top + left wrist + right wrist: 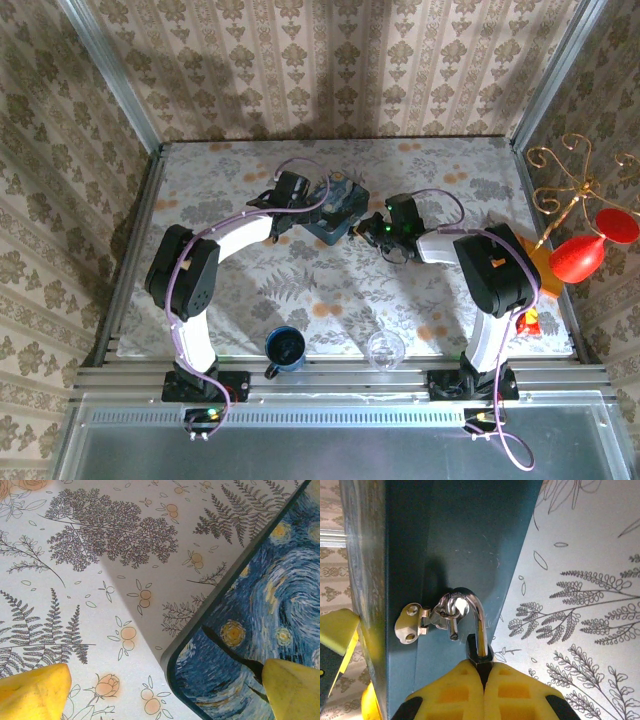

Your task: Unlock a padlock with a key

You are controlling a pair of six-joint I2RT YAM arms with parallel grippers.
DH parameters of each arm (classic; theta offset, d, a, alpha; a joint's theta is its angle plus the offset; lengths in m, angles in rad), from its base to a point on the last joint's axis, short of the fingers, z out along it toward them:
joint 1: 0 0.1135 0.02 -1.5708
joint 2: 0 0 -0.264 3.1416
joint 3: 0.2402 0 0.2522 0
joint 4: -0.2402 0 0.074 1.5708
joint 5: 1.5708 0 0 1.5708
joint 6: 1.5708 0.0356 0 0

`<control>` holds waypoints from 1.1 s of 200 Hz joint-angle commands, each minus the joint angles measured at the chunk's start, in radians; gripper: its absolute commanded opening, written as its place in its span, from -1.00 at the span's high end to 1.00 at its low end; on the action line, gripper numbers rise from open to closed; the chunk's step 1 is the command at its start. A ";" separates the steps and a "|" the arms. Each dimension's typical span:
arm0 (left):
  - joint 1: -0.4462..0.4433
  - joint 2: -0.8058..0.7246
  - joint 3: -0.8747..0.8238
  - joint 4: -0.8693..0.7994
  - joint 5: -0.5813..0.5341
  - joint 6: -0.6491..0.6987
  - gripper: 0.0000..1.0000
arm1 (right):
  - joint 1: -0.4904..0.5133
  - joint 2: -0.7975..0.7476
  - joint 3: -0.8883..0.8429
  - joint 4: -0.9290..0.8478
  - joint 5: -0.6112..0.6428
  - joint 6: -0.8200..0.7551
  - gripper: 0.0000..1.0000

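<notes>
My right gripper (484, 680) pinches the padlock (480, 654), its shackle (479, 611) running straight ahead into the hasp (437, 617) on the blue tin (460, 540); my left gripper (162, 692) gapes wide, gripping nothing, astride its corner.

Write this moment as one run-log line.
left end effector open at tin corner | right end effector shut on padlock | shackle through hasp

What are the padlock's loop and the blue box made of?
Padlock loop: polished metal, probably steel, silvery with bright glints. Box: seemingly thin painted metal, since its smooth teal side is faintly scratched and softly shiny, though it could be hard plastic.
</notes>
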 commanded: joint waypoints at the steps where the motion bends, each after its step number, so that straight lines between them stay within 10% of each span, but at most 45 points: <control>1: 0.010 0.033 -0.010 -0.120 -0.017 0.030 -0.96 | -0.016 0.014 0.048 -0.042 0.052 -0.033 1.00; 114: 0.009 0.033 -0.016 -0.119 -0.015 0.031 -0.96 | -0.041 0.039 0.113 -0.093 0.083 -0.061 1.00; 220: 0.009 0.033 -0.002 -0.122 -0.018 0.038 -0.96 | -0.028 0.029 0.202 -0.370 0.235 -0.456 1.00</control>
